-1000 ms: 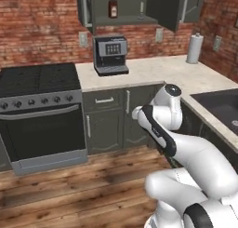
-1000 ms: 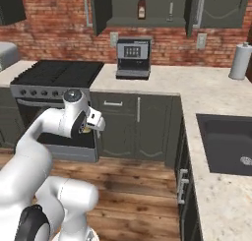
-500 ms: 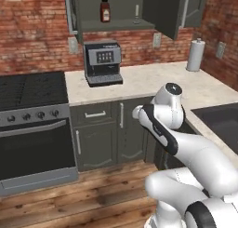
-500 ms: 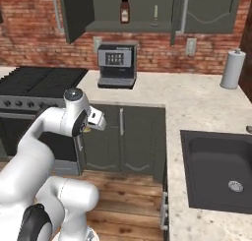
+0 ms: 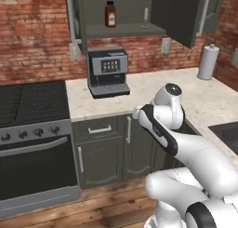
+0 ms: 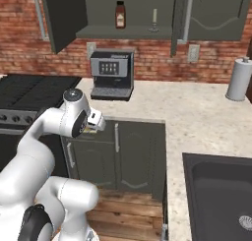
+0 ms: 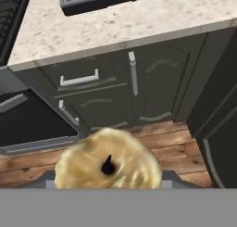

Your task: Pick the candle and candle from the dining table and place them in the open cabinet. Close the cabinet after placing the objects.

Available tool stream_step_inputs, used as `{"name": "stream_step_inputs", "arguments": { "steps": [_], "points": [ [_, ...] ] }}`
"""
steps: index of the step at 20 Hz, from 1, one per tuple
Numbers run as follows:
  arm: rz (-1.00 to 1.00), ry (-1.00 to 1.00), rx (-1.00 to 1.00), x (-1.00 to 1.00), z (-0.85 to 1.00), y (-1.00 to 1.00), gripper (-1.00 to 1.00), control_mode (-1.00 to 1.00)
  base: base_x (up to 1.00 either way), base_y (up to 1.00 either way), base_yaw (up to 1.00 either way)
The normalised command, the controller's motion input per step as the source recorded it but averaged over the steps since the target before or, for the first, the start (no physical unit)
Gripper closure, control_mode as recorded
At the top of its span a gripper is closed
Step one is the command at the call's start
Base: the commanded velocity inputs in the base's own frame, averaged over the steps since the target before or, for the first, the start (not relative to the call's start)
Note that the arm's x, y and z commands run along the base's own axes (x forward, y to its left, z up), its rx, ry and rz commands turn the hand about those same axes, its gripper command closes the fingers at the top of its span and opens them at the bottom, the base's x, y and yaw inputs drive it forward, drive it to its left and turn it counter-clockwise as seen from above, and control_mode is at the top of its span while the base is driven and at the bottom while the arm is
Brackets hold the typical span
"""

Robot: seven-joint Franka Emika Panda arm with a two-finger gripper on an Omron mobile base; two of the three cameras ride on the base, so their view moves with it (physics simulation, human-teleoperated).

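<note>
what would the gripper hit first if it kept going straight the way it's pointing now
Judging by the hand view, the gripper, shut on the squat candle, points down at the lower cabinet doors under the counter edge. It would probably meet those doors first, or the wood floor before them; depth is unclear.

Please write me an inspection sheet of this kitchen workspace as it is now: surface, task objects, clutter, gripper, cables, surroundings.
Surface: beige speckled counter, mostly bare.
Job's things: stick candle upright on the open cabinet shelf; squat yellowish candle held in the gripper, wick visible.
Clutter: brown bottle on the same shelf, left of the stick candle.
Gripper: shut on the squat candle, low in front of the lower cabinet doors.
Cables: nothing seen.
Surroundings: coffee machine, paper towel roll, stove, sink, brick wall.
</note>
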Motion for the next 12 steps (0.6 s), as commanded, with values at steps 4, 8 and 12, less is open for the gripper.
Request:
{"name": "stream_step_inputs", "arguments": {
  "steps": [4, 8, 12],
  "points": [
    [0.00, 0.00, 0.00, 0.00, 0.00, 0.00, 1.00, 1.00, 0.58, -0.18, 0.00],
    [0.00, 0.00, 0.00, 0.00, 0.00, 0.00, 1.00, 1.00, 0.54, -0.25, 0.00],
    [0.00, 0.00, 0.00, 0.00, 0.00, 0.00, 1.00, 1.00, 0.51, -0.31, 0.00]
  ]
}}
